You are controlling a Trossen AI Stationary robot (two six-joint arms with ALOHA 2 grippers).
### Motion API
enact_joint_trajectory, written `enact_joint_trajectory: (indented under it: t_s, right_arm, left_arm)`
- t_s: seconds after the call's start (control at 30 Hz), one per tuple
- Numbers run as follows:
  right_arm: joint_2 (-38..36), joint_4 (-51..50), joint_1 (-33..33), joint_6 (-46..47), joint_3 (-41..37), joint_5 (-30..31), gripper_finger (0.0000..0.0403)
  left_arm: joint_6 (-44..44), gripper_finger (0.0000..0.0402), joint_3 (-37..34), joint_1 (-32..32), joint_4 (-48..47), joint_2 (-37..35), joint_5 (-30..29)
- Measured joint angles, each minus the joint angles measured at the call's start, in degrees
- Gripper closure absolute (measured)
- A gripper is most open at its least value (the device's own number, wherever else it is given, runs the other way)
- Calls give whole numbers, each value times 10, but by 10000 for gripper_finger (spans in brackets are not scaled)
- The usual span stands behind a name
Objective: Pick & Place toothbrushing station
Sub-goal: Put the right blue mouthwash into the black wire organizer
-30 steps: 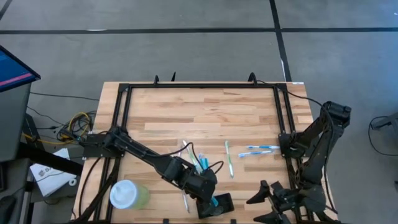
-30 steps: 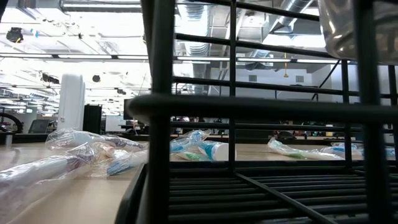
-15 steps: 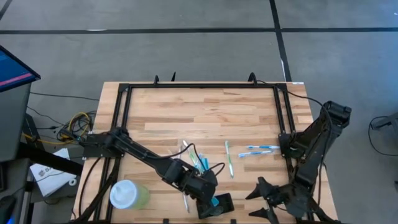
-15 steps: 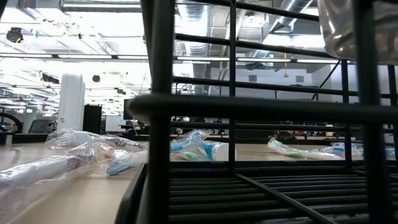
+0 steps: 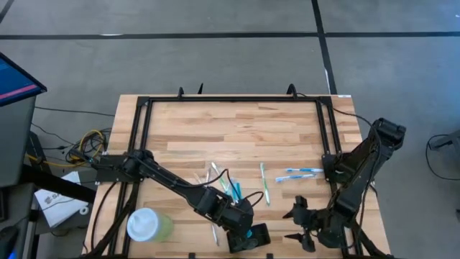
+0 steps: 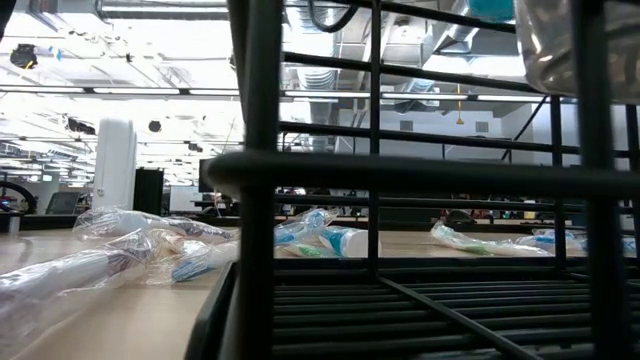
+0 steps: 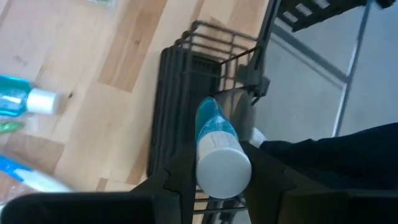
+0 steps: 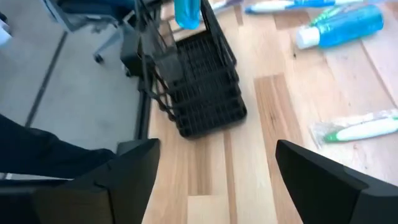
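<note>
The black wire holder point(image 5: 259, 236) stands on the wood at the table's near edge, also seen in the right wrist view point(image 8: 205, 93). My left gripper point(image 5: 246, 227) hangs over it, shut on a teal tube with a white cap point(image 7: 221, 163). My right gripper point(image 5: 296, 224) is open just right of the holder, with nothing between its fingers point(image 8: 214, 168). A second teal tube point(image 8: 339, 28) and wrapped toothbrushes point(image 5: 264, 183) lie flat on the table. My left gripper pinches the teal tube at its white-capped end point(image 7: 222, 171) between its two fingers point(image 7: 181, 177). It comes from above, slanting down. The tube is lifted clear of the table, its teal end point(image 8: 186, 14) pointing down at the holder's open top. Whether it touches the wires, I cannot tell.
A pale green cup with a white lid point(image 5: 147, 224) stands near the left front corner. More toothbrushes point(image 5: 298, 173) lie toward the right rail. A black frame point(image 5: 233, 99) runs round the table's edges. The far half of the table is bare wood.
My right gripper has sunk and tipped downward, moving left toward the holder, and stays open. My left gripper has sunk a little with the tube, whose teal end now shows at the top of the low view.
</note>
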Motion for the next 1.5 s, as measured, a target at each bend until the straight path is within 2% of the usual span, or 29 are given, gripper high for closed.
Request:
enact_joint_trajectory:
  t_s: [0.2,0.33,0.5,0.77,0.97,1.3,1.5]
  right_arm:
    - [86,57,-2,22,0,-3,91]
    - [144,136,-5,-11,13,-54,91]
    - [195,146,-8,-22,46,-60,91]
    - [202,137,-39,-26,49,-41,91]
    - [202,140,-73,-75,49,-53,91]
    - [202,228,-95,-120,49,-74,91]
    - [202,237,-95,-117,49,-75,91]
  left_arm:
    - [21,310,0,1,2,2,0]
    - [32,310,0,2,3,2,4]
    - [35,310,0,6,2,2,20]
    - [35,310,0,3,-5,2,21]
    - [35,310,0,2,-7,2,21]
    - [35,310,0,-9,-29,2,17]
    - [40,310,0,-12,-39,2,13]
